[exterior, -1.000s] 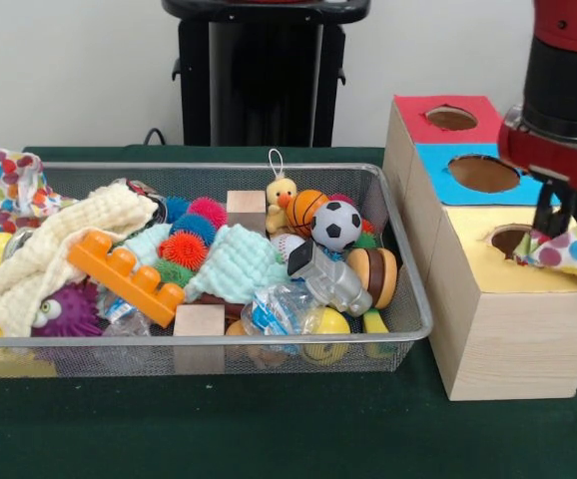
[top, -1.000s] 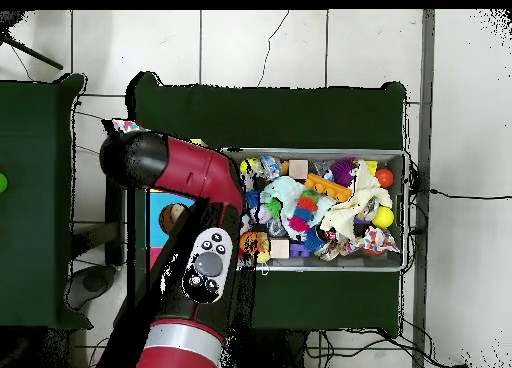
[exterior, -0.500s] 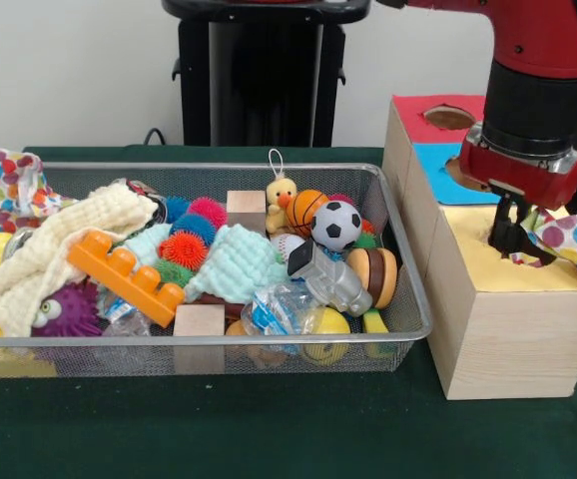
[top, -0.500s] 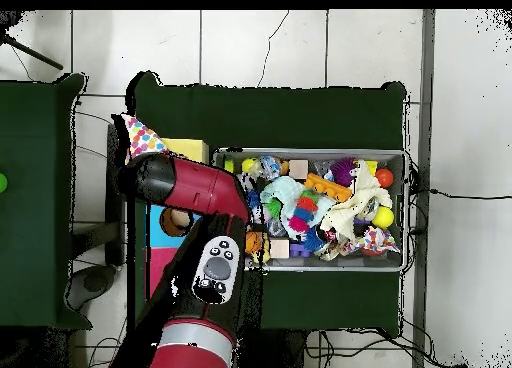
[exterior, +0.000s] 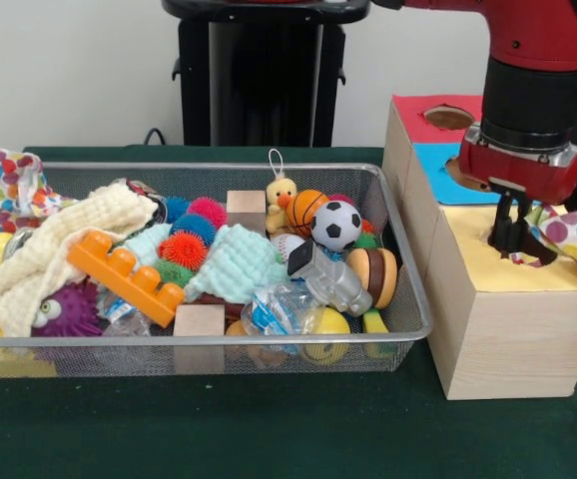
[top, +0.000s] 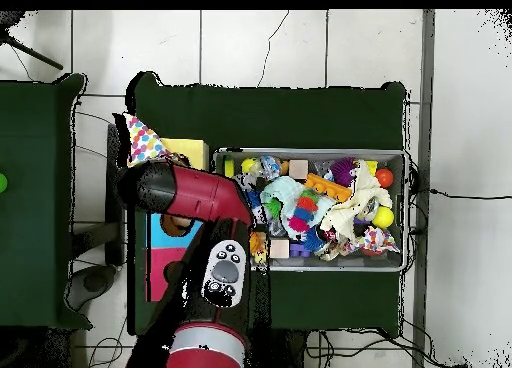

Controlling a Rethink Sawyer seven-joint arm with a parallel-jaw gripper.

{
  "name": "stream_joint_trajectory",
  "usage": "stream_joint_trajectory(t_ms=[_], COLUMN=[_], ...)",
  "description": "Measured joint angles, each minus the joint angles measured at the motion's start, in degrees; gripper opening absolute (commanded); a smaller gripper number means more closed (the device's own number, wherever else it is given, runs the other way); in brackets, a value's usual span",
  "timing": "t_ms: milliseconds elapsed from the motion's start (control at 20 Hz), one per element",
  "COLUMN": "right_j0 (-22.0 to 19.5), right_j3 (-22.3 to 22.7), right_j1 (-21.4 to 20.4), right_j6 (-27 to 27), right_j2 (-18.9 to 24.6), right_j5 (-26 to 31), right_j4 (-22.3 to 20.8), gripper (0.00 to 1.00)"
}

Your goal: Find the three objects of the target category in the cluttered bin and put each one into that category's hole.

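Note:
My gripper (exterior: 513, 239) stands low over the yellow top of the wooden box (exterior: 498, 299), right at its hole, which it mostly hides. It is shut beside a polka-dot cloth (exterior: 573, 239); that cloth trails off to the right over the box's edge. From above, the cloth (top: 145, 141) lies past the yellow section (top: 188, 150), and the arm (top: 190, 189) covers the gripper. The wire bin (exterior: 408, 329) to the left holds a second polka-dot cloth (exterior: 19, 185) at its far left corner.
The box also has a blue section (exterior: 448, 160) and a red section (exterior: 413, 110), each with a hole. The bin is crowded with a cream cloth (exterior: 59, 244), a mint cloth (exterior: 234, 261), an orange brick (exterior: 124, 274), balls, wooden blocks and a toy duck (exterior: 282, 200).
The gripper has moved left from the right part of the yellow top to the yellow hole and come lower. In the last half second it has barely shifted.

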Motion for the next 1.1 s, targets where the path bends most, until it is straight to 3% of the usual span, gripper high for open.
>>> stream_joint_trajectory(t_ms=[450, 1100], right_j0=[-1.06, -1.21], right_j3=[0.64, 1.14], right_j1=[-1.47, -1.93], right_j6=[0.00, 0.00], right_j2=[2.15, 2.56], right_j5=[-0.07, -0.67], right_j4=[-3.20, -3.79], gripper=[0.00, 0.00])
